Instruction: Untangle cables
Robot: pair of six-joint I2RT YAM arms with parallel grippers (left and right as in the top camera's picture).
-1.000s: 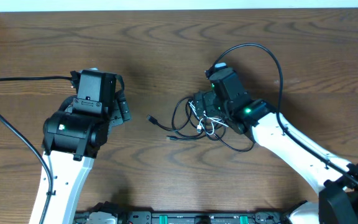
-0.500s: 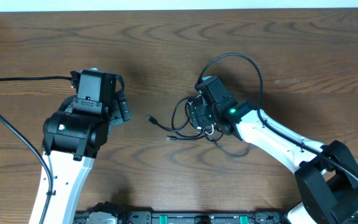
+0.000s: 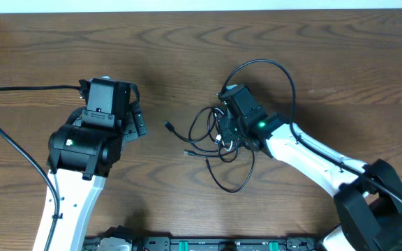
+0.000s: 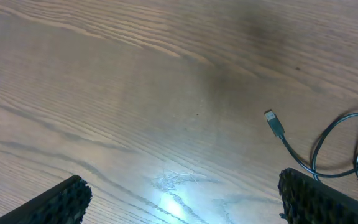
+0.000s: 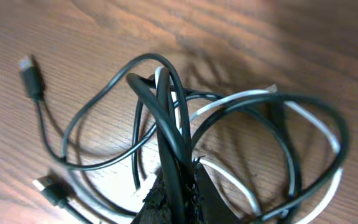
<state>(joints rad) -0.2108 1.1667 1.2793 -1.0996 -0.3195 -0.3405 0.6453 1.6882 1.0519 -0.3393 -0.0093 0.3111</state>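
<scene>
Presently, the right hand (image 5: 176, 186) is clamped on black strands of the cables (image 3: 211, 150), which are tangled on the desk (image 3: 187, 42) beneath it; the left hand (image 4: 182, 198) is held wide apart, nothing being touched.

The cables (image 5: 166, 118), several black and one white, are lying tangled right of centre, plugs (image 5: 30, 76) trailing left.

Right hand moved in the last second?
Yes: right hand shifted left across the table, toward the stationary left hand, now shut on the cables.
</scene>
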